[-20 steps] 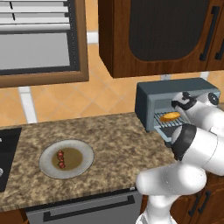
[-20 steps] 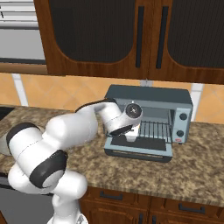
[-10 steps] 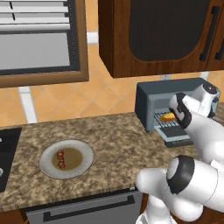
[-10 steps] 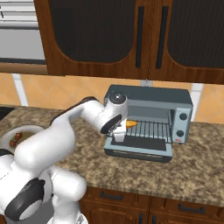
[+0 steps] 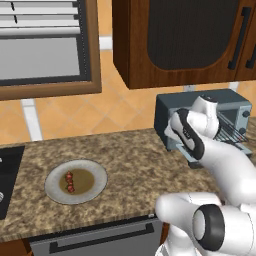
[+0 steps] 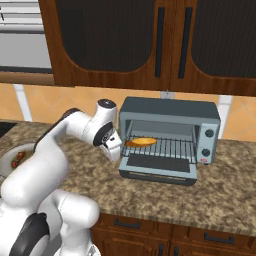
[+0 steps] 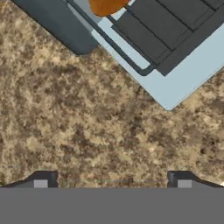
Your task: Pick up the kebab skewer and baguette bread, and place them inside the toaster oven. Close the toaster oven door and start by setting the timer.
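Since the earlier frames the arm is pulling back out of the oven (image 6: 170, 135) to its left, leaving the bread (image 6: 140, 142) lying on the rack. Jaws (image 7: 112, 180) are standing wide open, gripping nothing, hanging over bare worktop (image 7: 87, 122) just off the corner of the dropped door (image 7: 175, 57). In the right base view the hand (image 6: 111, 145) is sitting just left of the oven's open mouth, near the door edge, apart from the bread. Skewer (image 5: 69, 182) is lying on the plate (image 5: 95, 192) well to the left of the oven, near the worktop's front edge. Door (image 6: 158, 169) is lying folded down flat in front of the oven, knobs (image 6: 207, 143) showing on the right side.
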Tool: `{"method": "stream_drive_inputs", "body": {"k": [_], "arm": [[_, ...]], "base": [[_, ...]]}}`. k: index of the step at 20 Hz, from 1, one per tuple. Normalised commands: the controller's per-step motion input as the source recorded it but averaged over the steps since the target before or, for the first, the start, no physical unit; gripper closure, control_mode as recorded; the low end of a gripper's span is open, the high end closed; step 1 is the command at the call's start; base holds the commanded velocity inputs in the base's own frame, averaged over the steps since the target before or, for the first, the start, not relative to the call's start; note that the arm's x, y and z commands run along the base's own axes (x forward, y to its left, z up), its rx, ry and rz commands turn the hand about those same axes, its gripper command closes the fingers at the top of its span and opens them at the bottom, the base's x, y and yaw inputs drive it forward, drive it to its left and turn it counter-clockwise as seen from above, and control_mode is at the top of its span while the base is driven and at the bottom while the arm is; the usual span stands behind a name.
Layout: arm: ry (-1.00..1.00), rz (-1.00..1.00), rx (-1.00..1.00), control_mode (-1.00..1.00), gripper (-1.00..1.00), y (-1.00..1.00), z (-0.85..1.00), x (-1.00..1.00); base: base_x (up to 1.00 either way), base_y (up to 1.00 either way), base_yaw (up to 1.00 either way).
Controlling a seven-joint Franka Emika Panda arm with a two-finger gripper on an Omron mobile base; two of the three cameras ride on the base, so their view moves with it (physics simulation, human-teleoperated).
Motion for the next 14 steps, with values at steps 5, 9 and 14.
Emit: {"method": "stream_drive_inputs", "body": {"k": [5,9,14], "arm": [[0.13,0.67,-0.10,-1.00,-1.00,1.00,-0.17,-0.24],[0.07,0.47,-0.18,-1.00,-1.00,1.00,-0.10,-0.19],[0.03,0.24,-0.22,-1.00,-1.00,1.00,-0.07,-0.31]], "base": [[0.00,0.00,0.00],[0.00,0.00,0.00],[0.00,0.00,0.00]]}}
